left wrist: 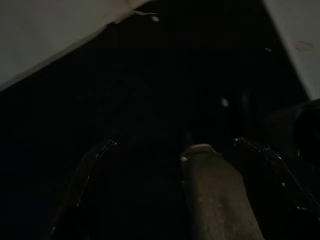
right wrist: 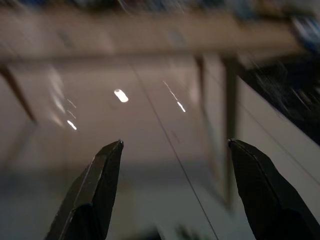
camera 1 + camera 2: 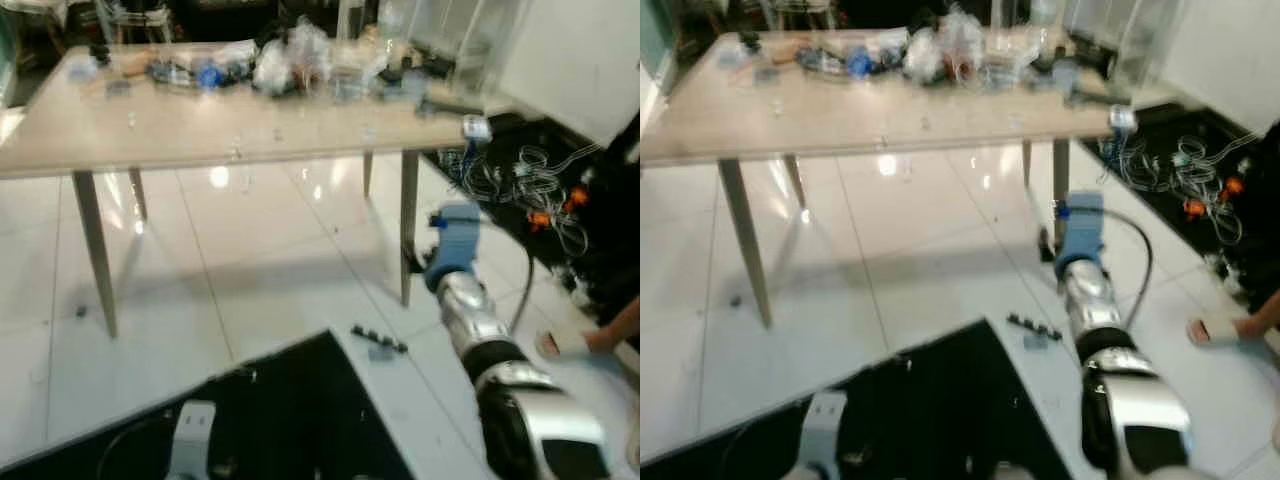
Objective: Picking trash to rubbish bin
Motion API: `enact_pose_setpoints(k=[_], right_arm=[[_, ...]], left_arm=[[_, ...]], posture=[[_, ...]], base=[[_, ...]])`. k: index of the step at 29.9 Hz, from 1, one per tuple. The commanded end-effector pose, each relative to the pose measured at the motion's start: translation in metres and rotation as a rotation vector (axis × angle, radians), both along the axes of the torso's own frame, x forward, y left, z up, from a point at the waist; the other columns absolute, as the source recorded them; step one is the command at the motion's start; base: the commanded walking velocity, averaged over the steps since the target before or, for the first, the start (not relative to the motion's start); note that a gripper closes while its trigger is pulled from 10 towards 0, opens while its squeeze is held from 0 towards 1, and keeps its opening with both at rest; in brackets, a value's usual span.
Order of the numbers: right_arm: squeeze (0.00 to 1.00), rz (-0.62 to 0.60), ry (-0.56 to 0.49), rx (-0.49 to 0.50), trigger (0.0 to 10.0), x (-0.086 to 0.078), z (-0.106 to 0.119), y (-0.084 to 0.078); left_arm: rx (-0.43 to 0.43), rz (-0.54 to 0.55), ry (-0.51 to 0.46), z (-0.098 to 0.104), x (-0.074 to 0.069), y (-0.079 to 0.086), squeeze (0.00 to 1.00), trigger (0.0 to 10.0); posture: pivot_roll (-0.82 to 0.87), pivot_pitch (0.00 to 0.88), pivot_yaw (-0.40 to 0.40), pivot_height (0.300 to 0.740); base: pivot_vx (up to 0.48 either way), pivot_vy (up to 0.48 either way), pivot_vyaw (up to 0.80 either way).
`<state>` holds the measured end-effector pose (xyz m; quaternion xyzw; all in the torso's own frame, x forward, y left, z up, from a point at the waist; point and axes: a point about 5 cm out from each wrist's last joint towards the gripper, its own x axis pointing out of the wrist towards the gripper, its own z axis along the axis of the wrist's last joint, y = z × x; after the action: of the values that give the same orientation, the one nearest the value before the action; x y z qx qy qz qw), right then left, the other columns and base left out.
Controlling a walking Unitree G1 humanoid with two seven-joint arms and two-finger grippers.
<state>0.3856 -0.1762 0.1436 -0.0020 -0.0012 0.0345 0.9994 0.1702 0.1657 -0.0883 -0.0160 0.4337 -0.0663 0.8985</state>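
Several pieces of trash [image 3: 285,62], crumpled clear bags and wrappers, lay heaped along the far side of the tabletop [image 3: 200,130], beside a blue item [image 3: 207,74]. No bin could be made out. Right tool [image 2: 172,187] hung spread wide and empty over the white tiled floor [image 3: 250,270], near the table's right legs. Left tool [image 1: 175,185] sat gaping in darkness, holding nothing. Tangled cables [image 3: 520,180] lay at far right.
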Motion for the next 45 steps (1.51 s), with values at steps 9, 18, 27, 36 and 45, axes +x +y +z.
enact_pose_setpoints(k=[9,18,27,36,45], right_arm=[[0.00,0.271,-0.046,-0.108,10.0,-0.005,-0.001,0.048],[0.00,0.297,-0.030,-0.101,10.0,-0.004,-0.001,0.041],[0.00,0.277,-0.011,-0.155,10.0,-0.003,-0.004,0.038],[0.00,0.267,-0.002,-0.203,10.0,-0.002,-0.005,0.035],[0.00,0.239,0.003,-0.244,10.0,-0.002,-0.006,0.032]], left_arm=[[-0.012,-0.011,0.024,-0.004,-0.008,-0.004,0.00,10.0],[-0.005,-0.029,0.033,-0.005,-0.011,-0.003,0.00,10.0],[-0.005,-0.045,0.040,-0.006,-0.014,-0.005,0.00,10.0],[-0.003,-0.053,0.038,-0.006,-0.012,-0.006,0.00,10.0],[-0.005,-0.056,0.039,-0.006,-0.013,-0.006,0.00,10.0]], posture=[[-0.05,0.047,0.038,0.740],[-0.06,0.045,0.043,0.740],[-0.06,0.046,0.040,0.740],[-0.06,0.040,0.039,0.740],[-0.06,0.042,0.041,0.740]], base=[[0.480,0.000,0.34],[0.480,0.000,0.77],[0.480,0.000,0.50],[0.480,0.000,0.00],[0.480,0.000,0.00]])
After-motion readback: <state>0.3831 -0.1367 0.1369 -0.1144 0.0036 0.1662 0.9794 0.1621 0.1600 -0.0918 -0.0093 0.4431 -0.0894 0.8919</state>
